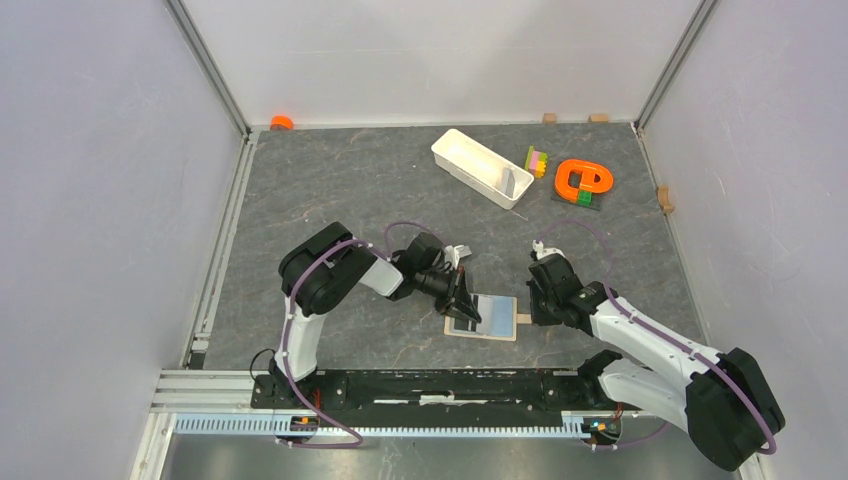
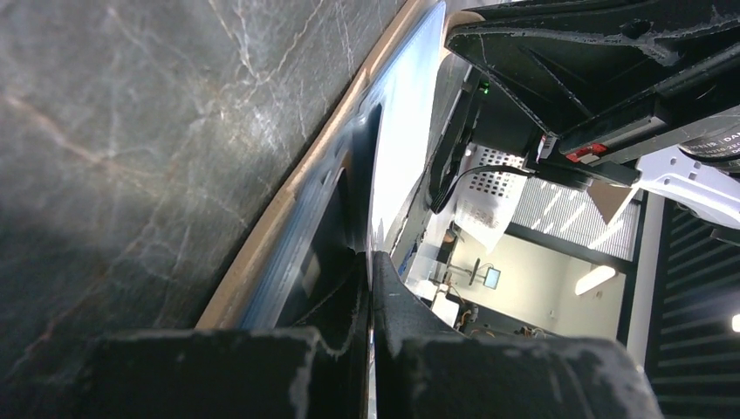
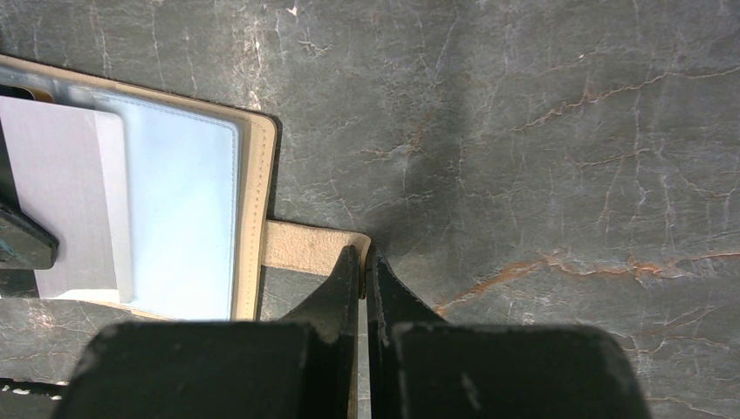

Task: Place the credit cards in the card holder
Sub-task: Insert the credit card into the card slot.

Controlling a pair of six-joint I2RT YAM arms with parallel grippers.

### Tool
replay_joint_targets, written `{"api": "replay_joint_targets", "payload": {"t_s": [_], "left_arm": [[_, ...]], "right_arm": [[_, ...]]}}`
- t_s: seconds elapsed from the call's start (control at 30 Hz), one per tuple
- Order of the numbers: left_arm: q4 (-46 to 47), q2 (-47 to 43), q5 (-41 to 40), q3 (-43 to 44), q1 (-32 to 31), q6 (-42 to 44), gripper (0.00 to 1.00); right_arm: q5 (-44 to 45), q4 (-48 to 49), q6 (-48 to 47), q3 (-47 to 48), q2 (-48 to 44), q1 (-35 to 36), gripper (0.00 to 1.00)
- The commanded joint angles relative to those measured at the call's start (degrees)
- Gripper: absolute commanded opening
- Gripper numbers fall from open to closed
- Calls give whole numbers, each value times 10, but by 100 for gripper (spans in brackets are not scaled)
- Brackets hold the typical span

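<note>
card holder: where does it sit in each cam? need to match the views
Top external: card holder lower centre, lying open.
Left wrist: its tan edge runs diagonally, top centre to bottom left.
Right wrist: upper left, snap tab pointing right.
Shared landmark: the pale blue lining.

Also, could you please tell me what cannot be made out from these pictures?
- Left wrist view: whether the left gripper pinches a card; its shut fingers and the grazing angle hide that.
- Right wrist view: whether the right gripper grips or only presses the card holder's snap tab; its fingertips cover the contact.
- Right wrist view: the pale card's print; the left edge cuts it off.
</note>
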Motion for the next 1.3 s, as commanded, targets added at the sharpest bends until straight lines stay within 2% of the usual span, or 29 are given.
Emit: {"api": "replay_joint_targets", "payload": {"t_s": [0.0, 0.27, 0.4, 0.53, 0.73, 0.83, 1.0, 1.27], "left_arm": [[1, 27, -70, -17, -12, -12, 2], [0, 23, -92, -2, -32, -25, 7], [-37, 6, -119, 2, -36, -9, 12], [-126, -33, -165, 20, -35, 40, 20], [-234, -91, -217, 47, -36, 94, 43], [-282, -116, -236, 56, -36, 117, 49], [-328, -154, -254, 55, -36, 135, 53], [-329, -158, -248, 54, -59, 127, 53]], "right_arm": [[8, -2, 2, -12, 3, 4, 0], [10, -3, 4, -11, -8, 4, 0], [15, -6, 4, -7, -12, 4, 0], [27, -16, 2, -2, -15, 4, 0], [40, -26, 1, 2, -25, 4, 0], [44, -30, 0, 4, -29, 4, 0], [44, -30, 0, 3, -30, 4, 0], [41, -25, -4, 0, -25, 4, 0]]}}
